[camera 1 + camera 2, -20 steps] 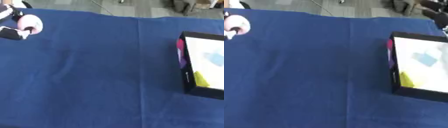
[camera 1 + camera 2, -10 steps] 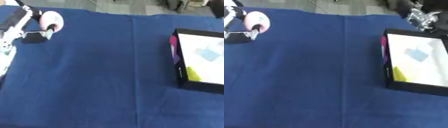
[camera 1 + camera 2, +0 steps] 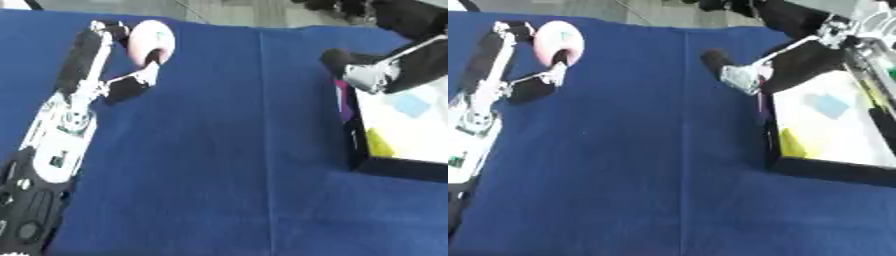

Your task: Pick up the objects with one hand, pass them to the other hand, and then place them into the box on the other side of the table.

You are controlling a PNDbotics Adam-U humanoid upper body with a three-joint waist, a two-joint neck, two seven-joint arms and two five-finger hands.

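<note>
I count one pink object [image 3: 150,40], one box [image 3: 833,170] (some coloured items inside), two hands: left hand [image 3: 122,75], right hand [image 3: 750,75].

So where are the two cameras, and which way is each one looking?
Left eye view: in the robot's head, looking down at the blue table; the left hand holds a pink object, right hand at the box.
Right eye view: beside it, facing the same way, showing more of the right arm.
Both share the hands, pink object and box.
</note>
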